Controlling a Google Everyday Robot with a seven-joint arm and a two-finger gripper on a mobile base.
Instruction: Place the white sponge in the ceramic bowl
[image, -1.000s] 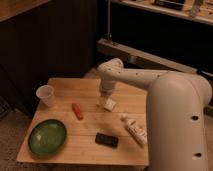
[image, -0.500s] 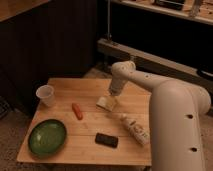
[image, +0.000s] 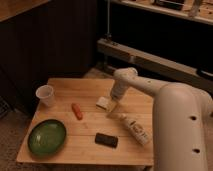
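Gripper (image: 114, 106) just beside the small flat white sponge (image: 102, 103) — open and holding nothing — round dark-green ceramic bowl (image: 47, 136) well apart from it

The sponge (image: 102, 103) is a small, flat, white block. It is near the middle of the table (image: 80, 90). The bowl (image: 47, 136) is round, wide and dark green. It sits at the near left corner, well apart from the sponge. The gripper (image: 113, 108) is just right of the sponge.
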